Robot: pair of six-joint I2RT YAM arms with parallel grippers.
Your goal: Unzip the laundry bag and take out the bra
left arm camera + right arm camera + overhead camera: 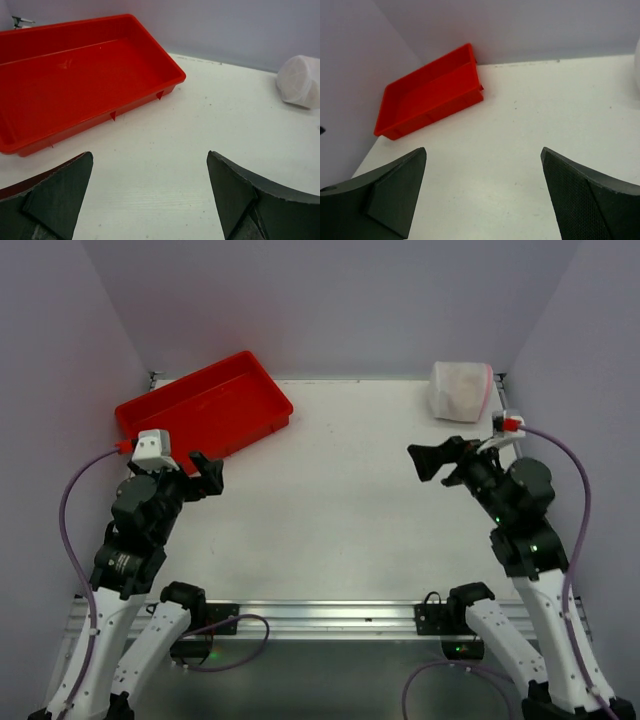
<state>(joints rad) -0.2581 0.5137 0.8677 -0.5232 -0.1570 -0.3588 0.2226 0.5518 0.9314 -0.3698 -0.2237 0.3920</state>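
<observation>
At the far left of your table [340, 490] sits the red tray [205, 410], turned at an angle, with its near right corner just beyond the left gripper [212, 476]. Both wrist views show the tray's plain red floor from wall to wall. Your left gripper hangs above the table at the near left with its jaws spread wide and nothing between them, pointing toward the middle of the table. Further right, the right gripper [418, 464] also hangs above the surface with its jaws parted and holding nothing, pointing left across the table. Beyond it, in the far right corner and well apart from both grippers, the laundry bag [447, 408] rests on the table as a rounded white mesh bundle. A pink zipper rim [488, 390] runs down its right side. A pale pinkish mass, the bra [465, 385], shows faintly through the mesh inside it. You cannot tell at this size whether the zipper is done up.
</observation>
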